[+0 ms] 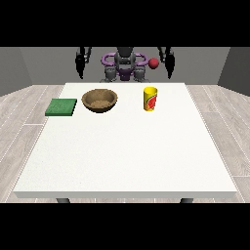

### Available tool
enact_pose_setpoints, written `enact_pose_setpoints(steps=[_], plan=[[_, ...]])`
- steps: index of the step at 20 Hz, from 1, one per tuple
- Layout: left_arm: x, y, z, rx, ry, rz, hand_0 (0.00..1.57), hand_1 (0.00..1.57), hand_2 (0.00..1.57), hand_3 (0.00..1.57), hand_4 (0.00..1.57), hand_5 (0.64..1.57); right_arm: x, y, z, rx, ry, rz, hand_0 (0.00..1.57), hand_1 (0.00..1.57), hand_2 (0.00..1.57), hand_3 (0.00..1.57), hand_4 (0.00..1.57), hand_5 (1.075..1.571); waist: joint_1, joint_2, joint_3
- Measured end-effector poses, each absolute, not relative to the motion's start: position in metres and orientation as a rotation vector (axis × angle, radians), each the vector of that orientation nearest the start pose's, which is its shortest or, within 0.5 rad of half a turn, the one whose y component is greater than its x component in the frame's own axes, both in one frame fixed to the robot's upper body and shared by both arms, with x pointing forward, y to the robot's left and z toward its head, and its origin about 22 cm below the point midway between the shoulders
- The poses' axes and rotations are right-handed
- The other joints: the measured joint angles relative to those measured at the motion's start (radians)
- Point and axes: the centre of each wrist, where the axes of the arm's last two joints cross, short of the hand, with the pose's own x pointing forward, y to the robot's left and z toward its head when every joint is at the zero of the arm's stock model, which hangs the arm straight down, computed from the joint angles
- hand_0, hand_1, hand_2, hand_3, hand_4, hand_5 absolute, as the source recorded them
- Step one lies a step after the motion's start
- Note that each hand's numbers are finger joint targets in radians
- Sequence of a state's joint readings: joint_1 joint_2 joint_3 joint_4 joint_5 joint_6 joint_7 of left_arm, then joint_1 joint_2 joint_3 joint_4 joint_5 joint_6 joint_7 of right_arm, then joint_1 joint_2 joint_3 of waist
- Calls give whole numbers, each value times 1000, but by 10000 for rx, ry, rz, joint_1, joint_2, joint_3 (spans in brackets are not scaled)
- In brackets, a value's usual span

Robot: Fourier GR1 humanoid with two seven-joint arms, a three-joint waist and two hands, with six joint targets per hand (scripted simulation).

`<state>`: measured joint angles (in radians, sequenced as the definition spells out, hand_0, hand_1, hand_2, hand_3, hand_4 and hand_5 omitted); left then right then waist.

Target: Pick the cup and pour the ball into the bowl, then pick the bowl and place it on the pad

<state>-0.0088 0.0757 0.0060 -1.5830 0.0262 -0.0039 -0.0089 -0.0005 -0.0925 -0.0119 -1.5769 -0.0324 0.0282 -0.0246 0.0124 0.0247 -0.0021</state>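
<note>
The desk [125,161] lies nearest; behind, yellow cup [150,98] beside wooden bowl [99,100]. Both hands hang raised; fingers' state we cannot tell. We fear the red ball [154,63], above the cup, misses it.

One cam only, front view. Sits across the table [122,156] from the robot [124,63], raised, angled down, facing it. Set well back: whole table top in shot, near edge low in view, far edge up by the robot, small at top. Floor shows both sides, grey walls behind. No 2nd view to overlap.
</note>
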Motion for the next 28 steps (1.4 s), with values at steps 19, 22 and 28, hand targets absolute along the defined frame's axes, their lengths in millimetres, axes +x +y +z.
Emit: enact_pose_setpoints(steps=[19,22,28], plan=[[220,180,92,-1167,-15548,485,0,0,0,0,0,1521,230,-293,49,-595,-15802,-817,0,0,0,0,446,1559,-91,-1932,24],[228,188,91,-924,-16210,464,0,0,0,0,0,1518,234,-300,52,-408,-16328,-821,0,0,0,0,344,1564,-213,-1236,21],[255,191,82,-296,-17696,131,0,0,0,0,0,1481,256,-292,63,-295,-17524,-488,0,0,0,0,272,1570,-368,233,19]])
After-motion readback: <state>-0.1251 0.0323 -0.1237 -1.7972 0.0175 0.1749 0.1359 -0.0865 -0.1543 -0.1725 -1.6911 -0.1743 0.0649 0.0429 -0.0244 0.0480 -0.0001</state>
